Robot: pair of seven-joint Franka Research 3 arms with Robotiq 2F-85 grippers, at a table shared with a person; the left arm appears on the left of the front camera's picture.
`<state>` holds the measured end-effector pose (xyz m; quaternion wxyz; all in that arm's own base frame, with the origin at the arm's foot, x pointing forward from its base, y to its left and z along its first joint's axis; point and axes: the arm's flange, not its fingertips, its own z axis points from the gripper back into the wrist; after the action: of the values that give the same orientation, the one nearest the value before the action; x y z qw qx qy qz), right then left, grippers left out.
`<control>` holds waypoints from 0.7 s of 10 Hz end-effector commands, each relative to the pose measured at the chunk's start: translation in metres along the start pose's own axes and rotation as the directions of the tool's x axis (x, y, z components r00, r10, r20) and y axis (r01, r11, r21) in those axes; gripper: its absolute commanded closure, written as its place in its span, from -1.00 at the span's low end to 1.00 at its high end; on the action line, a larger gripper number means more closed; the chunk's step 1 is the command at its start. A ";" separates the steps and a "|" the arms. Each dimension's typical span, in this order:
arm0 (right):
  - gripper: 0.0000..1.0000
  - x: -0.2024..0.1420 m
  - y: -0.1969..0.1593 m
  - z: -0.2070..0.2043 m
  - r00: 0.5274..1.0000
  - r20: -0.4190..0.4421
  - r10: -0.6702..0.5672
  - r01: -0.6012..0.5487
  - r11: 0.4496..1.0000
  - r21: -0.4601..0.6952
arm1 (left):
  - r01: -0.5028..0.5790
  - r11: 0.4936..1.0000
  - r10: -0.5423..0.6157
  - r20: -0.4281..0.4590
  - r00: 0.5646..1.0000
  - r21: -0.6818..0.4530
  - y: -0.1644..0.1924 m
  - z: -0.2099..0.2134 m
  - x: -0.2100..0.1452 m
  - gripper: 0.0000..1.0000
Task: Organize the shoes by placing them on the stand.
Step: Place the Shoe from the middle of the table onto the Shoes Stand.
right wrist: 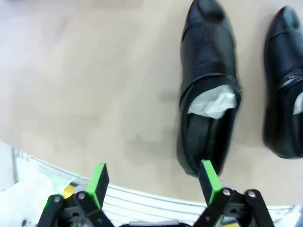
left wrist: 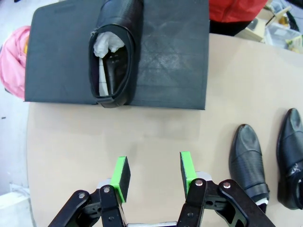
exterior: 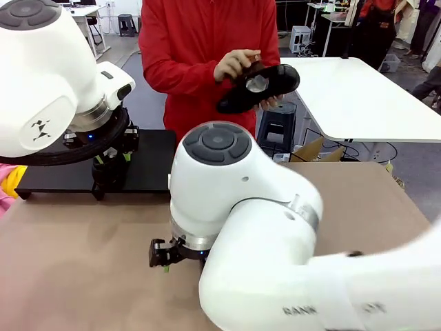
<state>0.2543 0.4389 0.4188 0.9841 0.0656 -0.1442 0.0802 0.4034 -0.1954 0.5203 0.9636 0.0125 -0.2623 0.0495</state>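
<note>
My left gripper [left wrist: 154, 174] hangs above the bare table [left wrist: 142, 137], just short of the stand [left wrist: 170, 56]. Its green pads [left wrist: 121, 178] stand partly apart with nothing between them, so this hand is empty. On the stand lies the first shoe [left wrist: 113, 56], toe pointing away from my fingers and heel at the stand's near edge; crumpled white paper shows in its mouth. Something pink [left wrist: 12, 61] sits off the stand's far end, and I cannot tell what it is.

My right gripper [right wrist: 154, 182] is spread wide and holds nothing; it is low over the table near its edge. One of its pads is just beside the heel of the textured shoe [right wrist: 208, 94]; whether it touches the leather I cannot tell. That shoe lies flat on the table with white paper in it. The smoother shoe [right wrist: 286, 85] lies alongside it, a little apart, toe the same way; neither is on the stand.

Across the table a person in a red top [exterior: 200, 41] holds the fourth shoe [exterior: 258, 86] up in the air with its open mouth turned toward me; the person's hand [exterior: 234, 65] rests on top of it.
</note>
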 end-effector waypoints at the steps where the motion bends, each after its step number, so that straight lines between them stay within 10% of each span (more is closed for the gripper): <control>1: -1.00 0.000 -0.027 0.057 0.992 0.123 -0.013 0.013 1.000 0.005 | -0.083 0.996 0.083 0.022 0.996 0.011 -0.020 0.019 -0.026 -0.14; 6: -1.00 -0.009 -0.139 0.148 0.901 0.313 -0.301 0.321 0.947 -0.014 | -0.164 0.986 0.164 -0.211 0.964 0.018 -0.063 0.053 -0.074 -0.14; 7: -1.00 0.003 -0.089 0.125 0.951 0.253 -0.177 0.185 0.983 -0.007 | -0.228 0.972 0.235 -0.170 0.957 0.058 -0.054 0.054 -0.060 -0.14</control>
<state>0.2342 0.2962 0.5402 0.9554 0.0667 -0.2814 -0.0598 0.3169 -0.2691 0.5266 0.9770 -0.0009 -0.1710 0.1275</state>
